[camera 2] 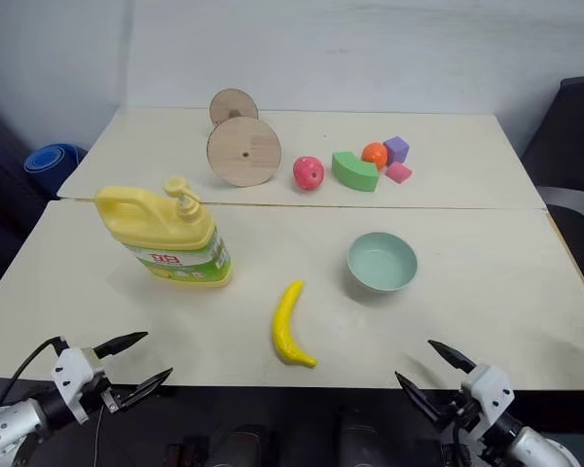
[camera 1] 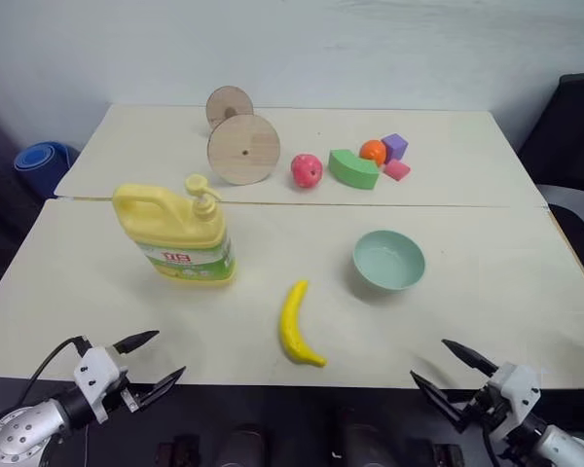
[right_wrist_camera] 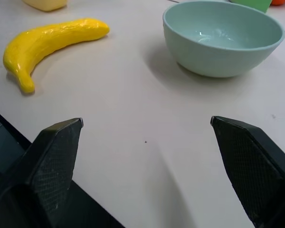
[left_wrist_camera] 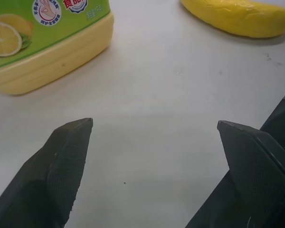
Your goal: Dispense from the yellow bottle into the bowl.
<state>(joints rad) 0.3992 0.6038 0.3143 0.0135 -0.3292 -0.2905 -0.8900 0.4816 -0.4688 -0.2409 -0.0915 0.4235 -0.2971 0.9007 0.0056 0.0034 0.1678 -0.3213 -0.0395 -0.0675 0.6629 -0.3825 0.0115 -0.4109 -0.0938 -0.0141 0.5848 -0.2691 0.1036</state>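
1. Yellow bottle [camera 1: 180,236]: this large squat yellow plastic jug with built-in handle, pump top and green-and-white label stands upright on the left half of the pale table [camera 1: 487,292], well apart from both end effectors.
2. Left end effector [camera 1: 148,362]: it hovers at the near table edge with its two black fingers spread wide and nothing between them. Judged next step: advance it toward the jug and grip the handle or body firmly, so the jug does not tip when carried or pumped.
3. Small yellow banana [camera 1: 297,324]: it lies between jug and bowl, nearer the front edge. Route the jug behind it to avoid a knock.
4. Small round pale mint-green bowl [camera 1: 389,260]: it sits empty right of centre. Bring the pump spout directly above its rim before pressing.
5. Right end effector [camera 1: 455,376]: fully open and empty at the near edge, near the bowl. It is well placed to press the pump or steady the bowl.
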